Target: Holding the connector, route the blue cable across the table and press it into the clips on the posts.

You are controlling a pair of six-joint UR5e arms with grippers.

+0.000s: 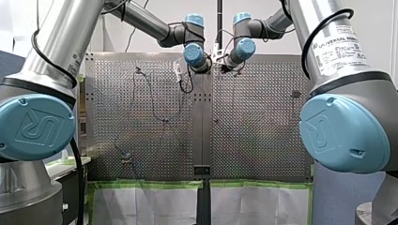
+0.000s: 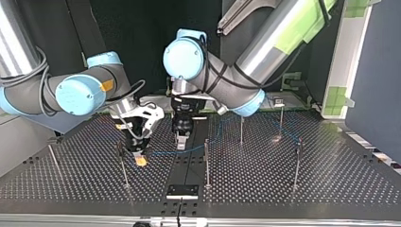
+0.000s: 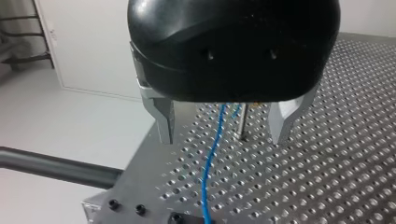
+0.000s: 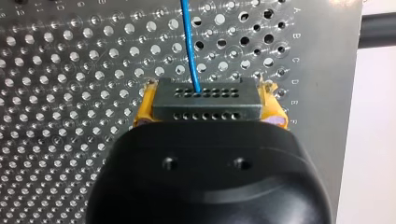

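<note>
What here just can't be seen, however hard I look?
Left wrist view: my left jaws' black body hides the post's top, so whether the blue cable sits in a clip there.
Top view: the clips atop the posts are too small to read.
Front view: the connector, too far off.

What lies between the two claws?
Top view: only the blue cable, running from the connector in the right claw to the open left claw.

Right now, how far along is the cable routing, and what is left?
Partly done, it seems: the blue cable runs past the posts at the top view's right, clip seating unclear. In hand: my right jaws are shut on the connector; my left jaws stand open around the cable. Left: the post near the connector.
</note>
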